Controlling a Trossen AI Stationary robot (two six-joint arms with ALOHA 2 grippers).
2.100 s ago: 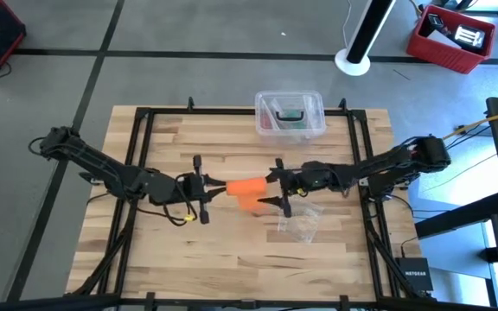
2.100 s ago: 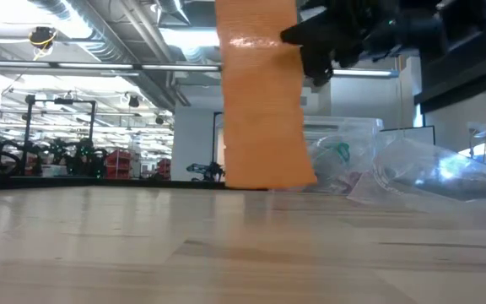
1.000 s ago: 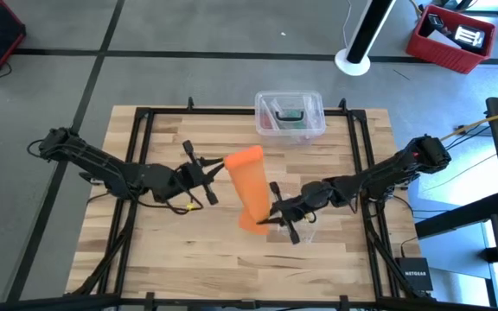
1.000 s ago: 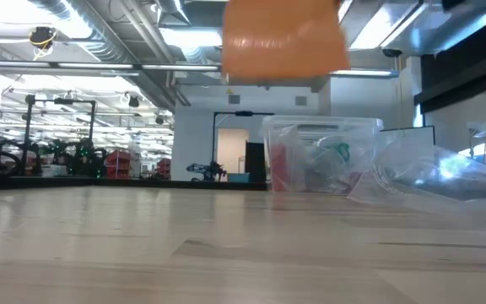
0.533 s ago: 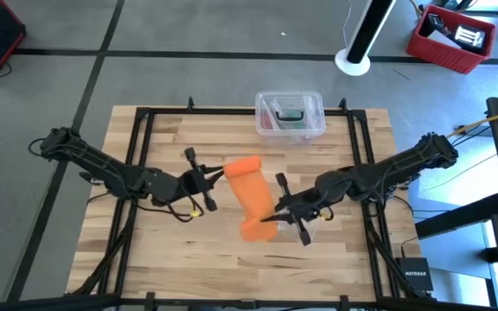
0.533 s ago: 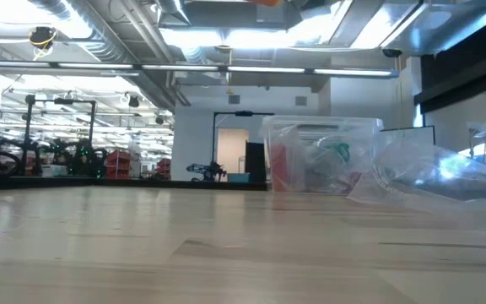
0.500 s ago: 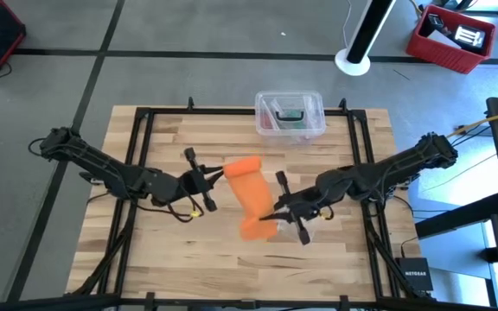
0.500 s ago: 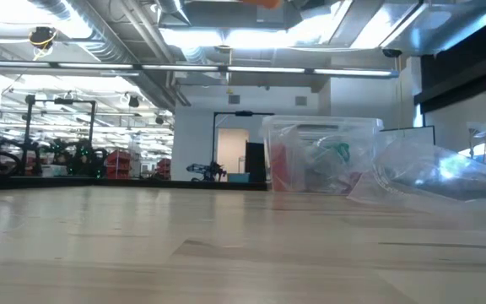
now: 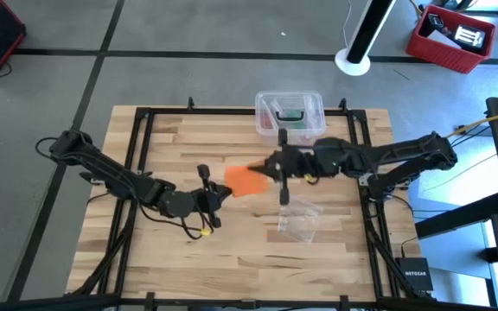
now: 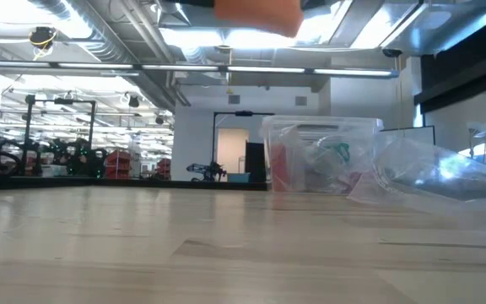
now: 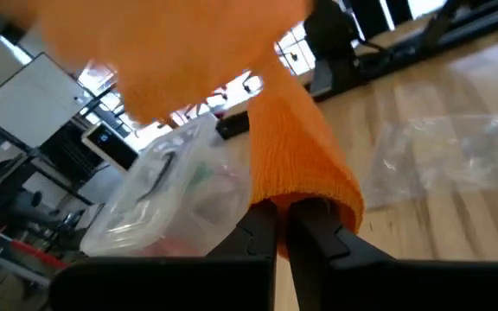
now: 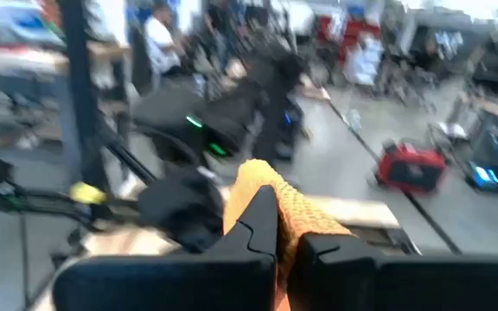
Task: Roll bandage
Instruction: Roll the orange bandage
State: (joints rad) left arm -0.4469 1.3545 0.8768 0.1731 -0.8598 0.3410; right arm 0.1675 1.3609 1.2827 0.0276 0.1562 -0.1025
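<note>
Bandage [image 9: 245, 180] held in the air over mid-table, between both arms; nothing orange touches the wood in low view, only its bottom edge [image 10: 258, 14] shows at top of frame.

L gripper [image 9: 207, 195] near front-centre of table, fingers pinched closed on one end of the bandage [image 11: 301, 164]; wrist view shows the fabric folded over the fingertips [image 11: 262, 220].

R gripper [image 9: 281, 173] just in front of the clear plastic box [image 9: 290, 114], also clamped on the bandage [image 12: 279, 207]; the cloth sits between its fingers [image 12: 258, 220].

Crumpled clear bag [image 9: 301, 218] lies on table near R arm, apart from the bandage.

Judgement: band partly rolled, rolling under way in the air. To do the step well: keep band taut but not stretched, edges square, no twist. Keep it away from bag and box while rolling. One gripper should anchor the end while the other turns. Risk: soft fabric slipping from a pinch, or roll going cone-shaped.
</note>
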